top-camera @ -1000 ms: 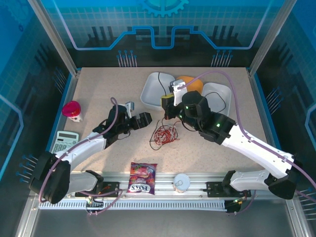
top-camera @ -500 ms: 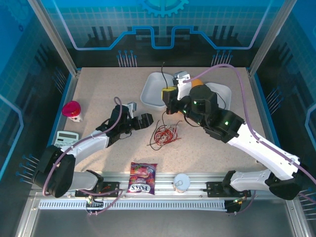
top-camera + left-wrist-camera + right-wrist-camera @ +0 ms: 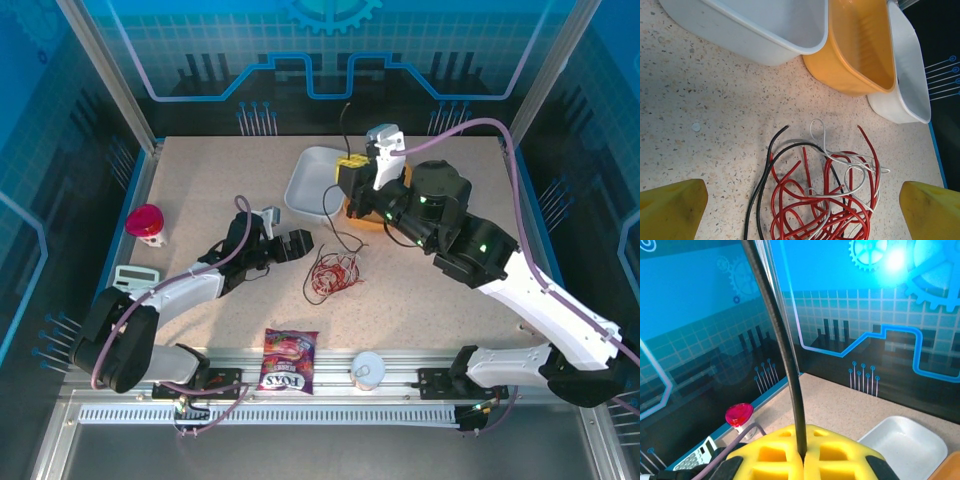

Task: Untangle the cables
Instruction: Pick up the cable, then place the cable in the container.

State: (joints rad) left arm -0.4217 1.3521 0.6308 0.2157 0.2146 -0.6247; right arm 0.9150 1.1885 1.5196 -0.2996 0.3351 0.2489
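At the near edge of the counter (image 3: 200,190), a snack packet (image 3: 289,360) and a small white tub (image 3: 367,370) rest against the metal rail. To the left lie a calculator (image 3: 130,283) and, a little farther back, a small pink-topped cup (image 3: 146,224). The left gripper (image 3: 295,243) sits low over the middle of the counter with its yellow fingers (image 3: 670,210) spread wide and nothing between them, pointing at the cables (image 3: 820,200) just ahead of it. The cables lie in a loose heap flat on the counter: mostly red loops, with whitish strands threaded through and two black strands running out at the left side. Beyond the heap, three containers stand side by side and overlapping. They are a white tray (image 3: 765,30) on the left, an orange bowl (image 3: 860,50) in the middle and a second white tray (image 3: 910,75) on the right. None of the three holds anything, as far as their insides show. Above the orange bowl, the right gripper (image 3: 802,456) is raised off the counter and pinched tight on a black cable (image 3: 785,355). This cable sticks up stiffly past the fingers towards the blue back wall (image 3: 865,315). In the overhead view, a thin black strand also hangs below this gripper, down towards the heap. Whether it joins the heap cannot be made out.
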